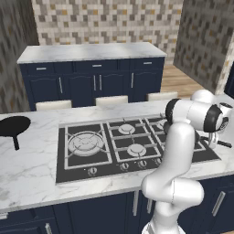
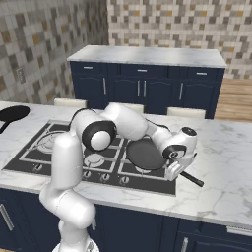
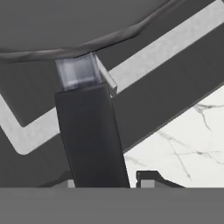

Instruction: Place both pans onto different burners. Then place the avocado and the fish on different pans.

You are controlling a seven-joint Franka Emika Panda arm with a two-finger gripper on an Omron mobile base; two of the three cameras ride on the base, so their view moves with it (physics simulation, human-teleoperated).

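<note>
While the gripper (image 2: 173, 170) fingers look open about the handle (image 3: 89, 135), the pan (image 2: 145, 152) sits at the cooktop's (image 1: 77, 171) right edge; lifting askew could drag it off.

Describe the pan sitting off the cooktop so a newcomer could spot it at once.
Start at the black cooktop set in the marble counter, then look past its left edge. There, on bare marble, lies a shallow round matte-black pan with a short handle. The other pan sits on the grates at the cooktop's right end, by the gripper.
</note>
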